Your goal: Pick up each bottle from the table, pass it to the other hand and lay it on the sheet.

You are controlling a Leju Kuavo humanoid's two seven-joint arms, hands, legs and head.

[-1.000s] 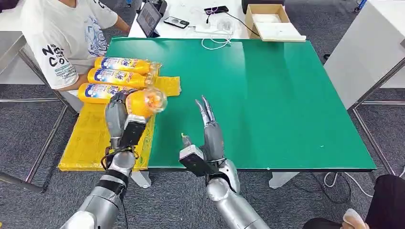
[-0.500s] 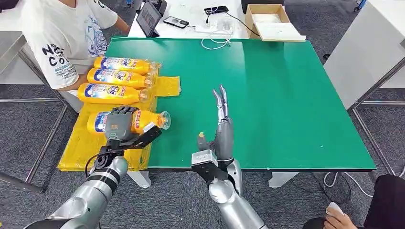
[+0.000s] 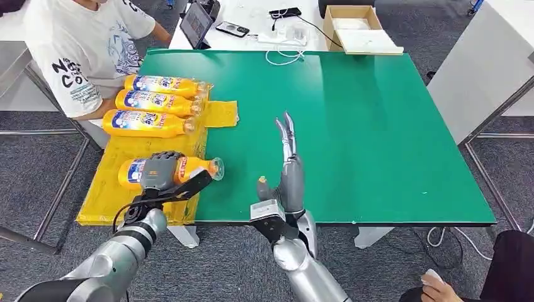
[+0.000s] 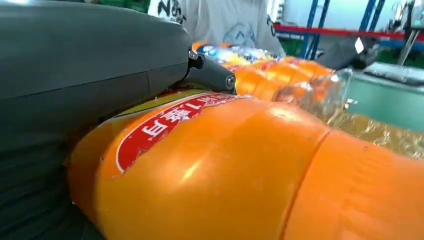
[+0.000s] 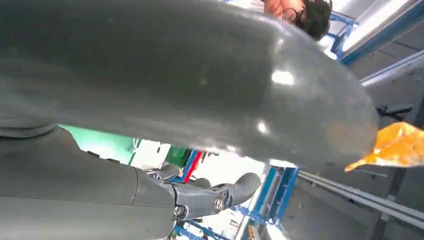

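Note:
My left hand grips an orange bottle that lies on its side on the yellow sheet, its clear neck pointing toward the green table. In the left wrist view the bottle with its red label sits close against the hand. Three more orange bottles lie side by side at the sheet's far end. My right hand is open, fingers straight and pointing away, above the green table near its front edge. It holds nothing, as the right wrist view's hand also indicates.
A person in a white printed shirt sits at the far left beside the sheet. Beyond the green table lie a tablet, phones, cables and a cardboard box. A white table stands to the right.
My left hand has turned and lowered the bottle from a raised, tilted pose onto the sheet. My right hand drew away to the right and straightened over the table.

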